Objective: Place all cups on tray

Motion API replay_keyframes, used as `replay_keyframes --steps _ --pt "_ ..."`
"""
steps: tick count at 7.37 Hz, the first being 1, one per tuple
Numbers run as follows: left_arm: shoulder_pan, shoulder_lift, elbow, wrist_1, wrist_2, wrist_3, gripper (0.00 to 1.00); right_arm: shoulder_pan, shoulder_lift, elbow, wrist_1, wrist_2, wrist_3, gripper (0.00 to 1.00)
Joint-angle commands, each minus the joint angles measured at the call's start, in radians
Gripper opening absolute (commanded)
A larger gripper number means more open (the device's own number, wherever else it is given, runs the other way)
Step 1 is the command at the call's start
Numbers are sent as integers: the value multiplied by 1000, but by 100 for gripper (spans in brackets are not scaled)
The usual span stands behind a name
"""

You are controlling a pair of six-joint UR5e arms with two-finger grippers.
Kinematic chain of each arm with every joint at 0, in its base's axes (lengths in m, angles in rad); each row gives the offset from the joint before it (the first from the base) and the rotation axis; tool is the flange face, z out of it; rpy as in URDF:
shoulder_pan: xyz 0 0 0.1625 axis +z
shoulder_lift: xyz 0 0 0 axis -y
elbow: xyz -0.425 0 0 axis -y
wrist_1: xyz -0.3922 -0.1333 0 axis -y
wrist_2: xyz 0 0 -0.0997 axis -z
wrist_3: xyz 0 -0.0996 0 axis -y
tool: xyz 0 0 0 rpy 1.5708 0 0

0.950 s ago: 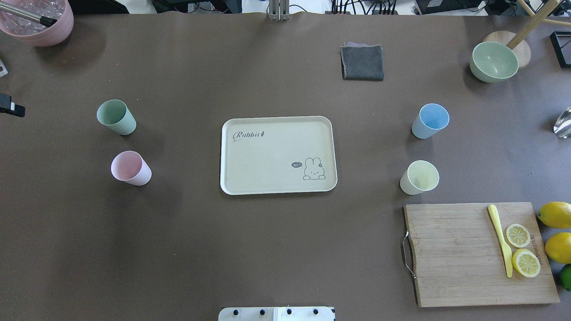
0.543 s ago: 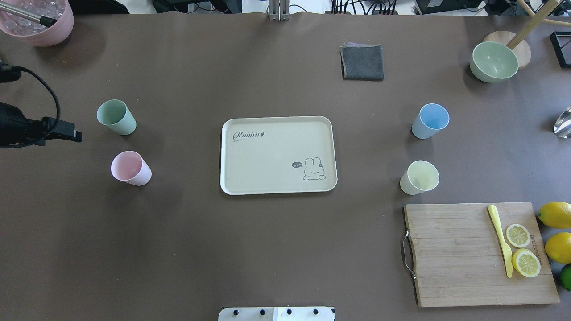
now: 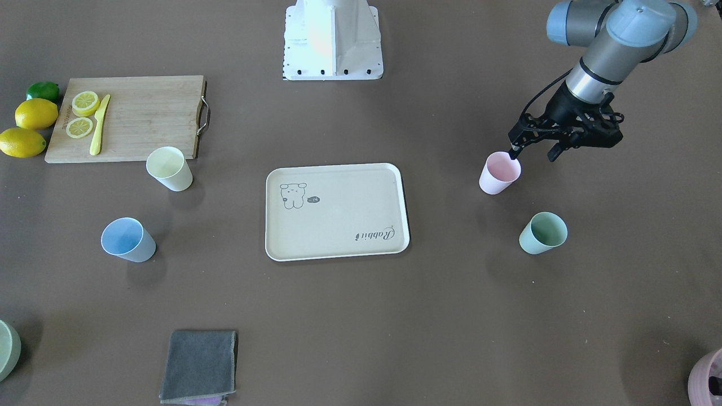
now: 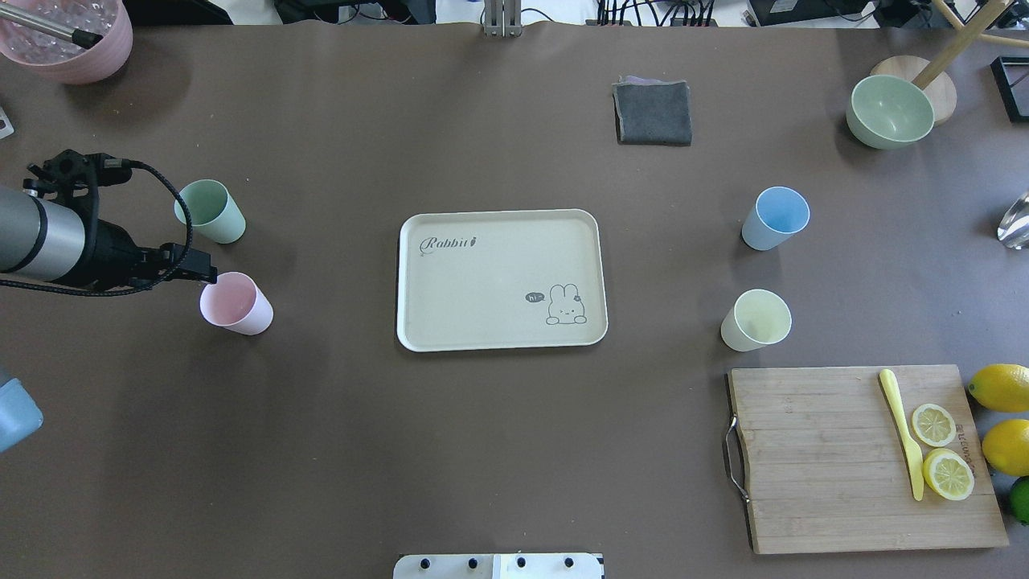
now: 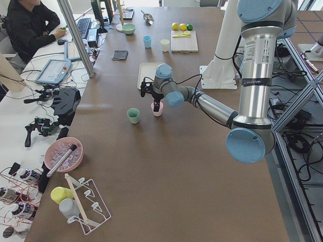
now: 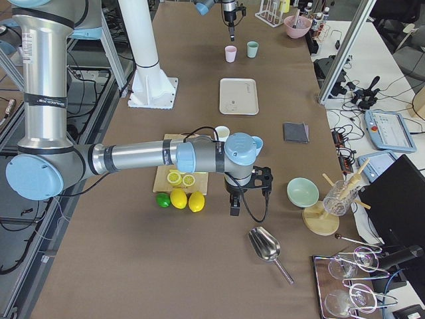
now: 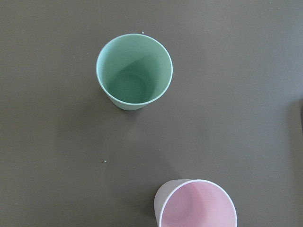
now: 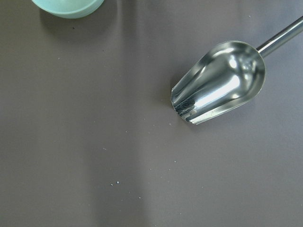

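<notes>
The cream tray (image 4: 482, 322) lies at the table's middle with nothing on it. On the left side stand the pink cup (image 4: 235, 303) and the mint green cup (image 4: 210, 211); on the right side stand the light blue cup (image 4: 775, 218) and the pale yellow cup (image 4: 756, 320). All are upright on the table. My left gripper (image 3: 534, 151) hangs open, pointing down, just left of the pink cup (image 3: 499, 173), one fingertip over its rim. My right gripper (image 6: 234, 207) shows only in the exterior right view, past the lemons; whether it is open or shut I cannot tell.
A wooden cutting board (image 4: 812, 458) with lemon slices and a yellow knife sits near right, whole lemons (image 4: 1001, 388) beside it. A grey cloth (image 4: 653, 112), a green bowl (image 4: 890, 111) and a pink pot (image 4: 68, 40) stand at the back. A metal scoop (image 8: 220, 82) lies under the right wrist.
My left arm has come in from the left edge and moved right, bringing its gripper up to the pink cup. No cup has moved.
</notes>
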Motion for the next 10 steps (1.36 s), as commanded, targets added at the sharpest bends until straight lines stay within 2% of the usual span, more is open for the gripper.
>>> replay_keyframes --steps 1,4,6,10 --pt "13 -19 40 -1 3 -2 91 1 -1 0 0 0 1 100" --pt "47 -19 69 -4 3 -2 88 -10 7 14 2 21 7 100" --pt "48 -16 76 -6 7 -2 84 -83 7 93 3 37 155 100" --pt "70 -19 80 -6 7 -2 33 -213 56 129 17 32 351 100"
